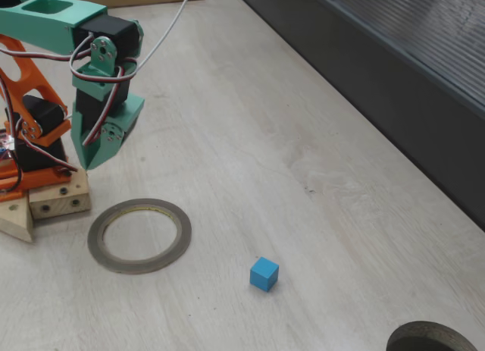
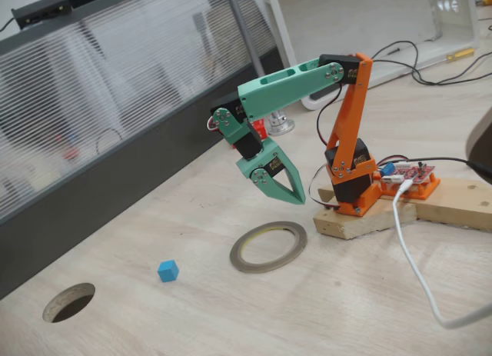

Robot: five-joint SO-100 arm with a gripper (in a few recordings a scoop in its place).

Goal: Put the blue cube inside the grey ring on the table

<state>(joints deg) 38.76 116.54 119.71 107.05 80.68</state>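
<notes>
Nothing done yet tbh. blue cube [image 1: 264, 274] sits loose on bench [image 1: 250, 139], outside grey ring [image 1: 139, 235]. claw [image 2: 287, 193] empty, fingers together, hovering near ring. Whole pick-and-drop left.

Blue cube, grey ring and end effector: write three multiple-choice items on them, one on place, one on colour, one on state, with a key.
1. Where is the blue cube?
A. Inside the grey ring
B. On the table outside the ring
C. Between the end effector's fingers

2. What colour is the end effector?
A. Green
B. White
C. Black

3. What is the end effector's state?
A. Shut on the cube
B. Pressed flat on the ring
C. Holding nothing, raised over the table

Key:
1 B: in both fixed views the cube sits on the bare table, apart from the grey ring.
2 A: its fingers match the green forearm; the rear link and base are orange.
3 C: its fingertips meet at a point in the air, near the ring, far from the cube.
</notes>
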